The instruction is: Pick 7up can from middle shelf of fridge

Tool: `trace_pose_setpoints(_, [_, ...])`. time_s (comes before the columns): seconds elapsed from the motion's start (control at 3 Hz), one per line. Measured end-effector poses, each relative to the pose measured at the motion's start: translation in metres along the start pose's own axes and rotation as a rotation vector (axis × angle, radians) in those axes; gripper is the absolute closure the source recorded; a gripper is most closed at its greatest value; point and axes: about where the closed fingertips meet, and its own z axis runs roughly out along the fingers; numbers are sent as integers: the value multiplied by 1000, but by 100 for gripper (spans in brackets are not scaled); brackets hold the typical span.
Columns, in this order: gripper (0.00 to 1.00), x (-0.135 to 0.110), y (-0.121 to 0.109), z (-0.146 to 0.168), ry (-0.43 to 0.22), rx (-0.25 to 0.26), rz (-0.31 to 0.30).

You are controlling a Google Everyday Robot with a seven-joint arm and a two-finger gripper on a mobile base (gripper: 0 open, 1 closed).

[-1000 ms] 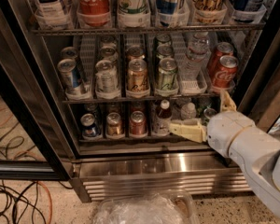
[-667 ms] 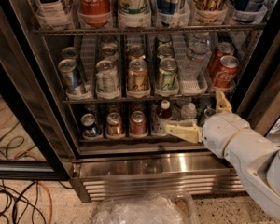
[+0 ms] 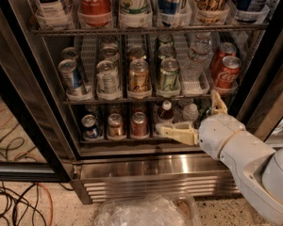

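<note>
The fridge (image 3: 155, 173) stands open, with a stainless base and vent slats. Its middle shelf (image 3: 132, 99) is a wire rack with rows of short cans in white trays. The 7up can (image 3: 107, 77), pale silvery with green print, stands at the front of the second lane from the left. A gold-orange can (image 3: 139, 76) and a darker green can (image 3: 169, 74) stand to its right. My gripper (image 3: 187, 112) is open and empty. It hovers in front of the lower shelf, below and well to the right of the 7up can.
Drink cans (image 3: 94, 1) fill the top rack. The lower rack holds short cans (image 3: 115, 125) and a red-capped small bottle (image 3: 166, 111). Coke cans (image 3: 226, 72) sit at the middle shelf's right. Black door frames (image 3: 33, 121) flank the opening. Cables (image 3: 14, 206) and a plastic bag (image 3: 141, 213) lie on the floor.
My gripper has shifted a little to the left in front of the lower shelf, still open. The cans have not moved.
</note>
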Motion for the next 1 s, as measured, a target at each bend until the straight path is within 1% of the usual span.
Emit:
trace_pose_setpoints(0.33, [0,2,17,2,-40,7,11])
trace_pose_setpoints(0.67, [0,0,42,3,-90,29,35])
trace_pose_setpoints(1.0, [0,-13,72,7,-137,3,21])
